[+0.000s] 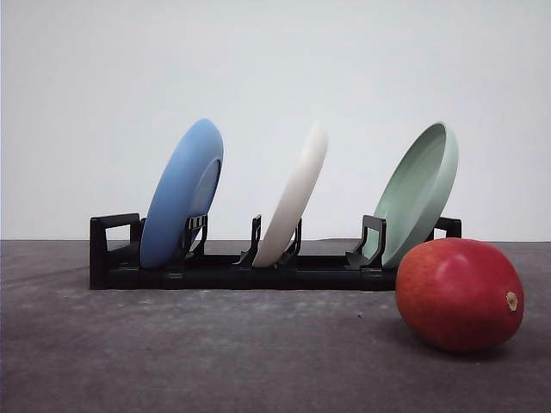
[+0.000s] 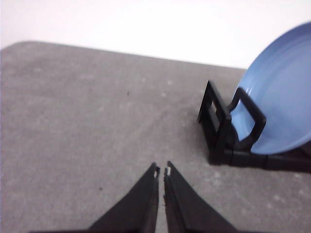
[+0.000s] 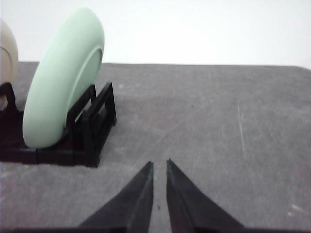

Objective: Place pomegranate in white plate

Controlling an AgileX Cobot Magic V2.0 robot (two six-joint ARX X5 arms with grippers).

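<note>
The pomegranate (image 1: 459, 294) lay on the desk (image 1: 215, 353) before the rack (image 1: 232, 268). Both grippers (image 2: 162, 171) (image 3: 159, 164) were nearly closed, empty. The white plate (image 1: 294, 196) stood tilted; fruit could roll off.

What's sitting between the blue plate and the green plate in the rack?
The white plate stands on edge in the middle slot of the black rack, between the blue plate and the green plate, as the front view shows.
</note>
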